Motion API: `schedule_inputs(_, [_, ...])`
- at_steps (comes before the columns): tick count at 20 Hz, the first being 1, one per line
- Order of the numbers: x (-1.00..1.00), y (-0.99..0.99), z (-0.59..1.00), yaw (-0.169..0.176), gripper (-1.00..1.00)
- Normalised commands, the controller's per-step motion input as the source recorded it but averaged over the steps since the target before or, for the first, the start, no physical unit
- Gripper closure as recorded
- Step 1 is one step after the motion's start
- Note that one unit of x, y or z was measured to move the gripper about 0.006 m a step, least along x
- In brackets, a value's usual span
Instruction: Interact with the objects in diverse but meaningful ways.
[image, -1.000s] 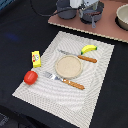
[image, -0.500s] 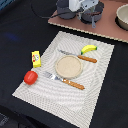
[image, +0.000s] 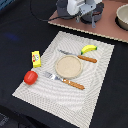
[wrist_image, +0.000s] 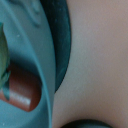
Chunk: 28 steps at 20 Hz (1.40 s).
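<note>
the tool hangs at the far end of the scene, low over a dark round pan that sits on a pinkish-brown board. its fingers point down toward the board just beside the pan, and they are wide apart.

in the wrist view a brown sausage with a rounded end lies very close to the camera inside a grey-blue curved wall, with the pan's dark rim running beside it and the pink board surface beyond. the tool itself does not show there.

well away from the tool, nearer the camera, a striped placemat lies on the dark desk. closest to the tool on the mat is the yellow banana. farther off is a tan plate, with a knife on its tool side and a fork on its far side. the yellow block stands at the mat's edge, and the red tomato lies farthest from the tool.
</note>
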Motion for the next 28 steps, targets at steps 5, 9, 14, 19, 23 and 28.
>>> schedule_inputs(5, [0.0,0.03,-0.16,-0.004,1.0])
schedule_inputs(9, [0.0,0.03,-0.06,-0.004,1.0])
schedule_inputs(14, [0.06,0.06,0.0,-0.006,1.0])
schedule_inputs(19, [0.08,0.07,0.0,-0.013,1.0])
schedule_inputs(23, [0.05,0.08,0.0,-0.016,1.0])
schedule_inputs(28, [0.06,0.17,-0.02,-0.002,-1.0])
